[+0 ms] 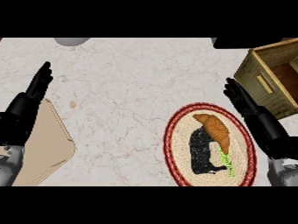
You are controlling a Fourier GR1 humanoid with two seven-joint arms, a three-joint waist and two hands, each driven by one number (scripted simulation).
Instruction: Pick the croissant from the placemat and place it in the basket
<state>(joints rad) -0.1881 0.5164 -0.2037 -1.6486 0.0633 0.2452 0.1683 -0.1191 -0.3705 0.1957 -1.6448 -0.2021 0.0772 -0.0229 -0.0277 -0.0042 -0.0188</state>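
Croissant [214, 128] lies on the oval, red-rimmed placemat [175, 144], partly over its dark motif. Right hand [251, 107] hovers between placemat and wooden basket [262, 83], fingers straight, holding nothing. Left hand [23, 109] rests open over a tan cutting board [48, 148]

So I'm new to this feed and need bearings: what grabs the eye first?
The round red-rimmed placemat at lower centre-right, with the orange croissant lying on it. Next, the wooden basket at the upper right. Both black hands are open: right hand between placemat and basket, left hand at the left.
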